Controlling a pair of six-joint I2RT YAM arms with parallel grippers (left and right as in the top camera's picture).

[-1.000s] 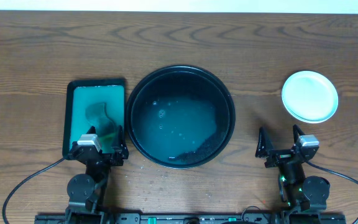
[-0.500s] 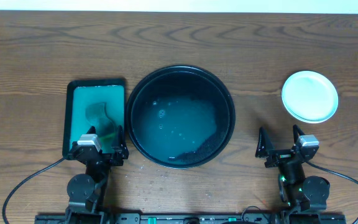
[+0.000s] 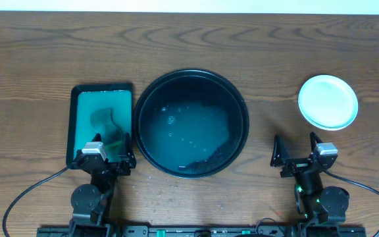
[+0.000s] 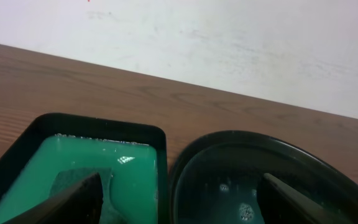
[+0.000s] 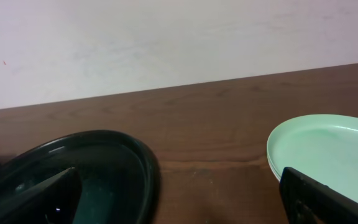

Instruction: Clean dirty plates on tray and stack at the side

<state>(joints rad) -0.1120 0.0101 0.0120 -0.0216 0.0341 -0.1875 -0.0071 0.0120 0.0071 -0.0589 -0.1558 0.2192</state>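
Finding the plates (image 3: pixel 328 102) stacked on the wooden table (image 3: pixel 189 39) at the right, top one pale mint and unsmeared, at least two rims showing in the right wrist view. Placing them well apart from the round black tray (image 3: pixel 242 105) at centre, its floor coated with a wet teal film and droplets. Noting just left of that, nearly touching, a rectangular black-rimmed tray (image 3: pixel 71 125) of green liquid with a dark sponge-like pad (image 3: pixel 107 124) lying in it. Finding the left gripper (image 3: pixel 114 141) over that tray's near end, jaws spread, grasping nothing. Finding the right gripper (image 3: pixel 295 140) over bare wood, between round tray and plates but nearer the front edge, jaws wide apart, likewise empty.
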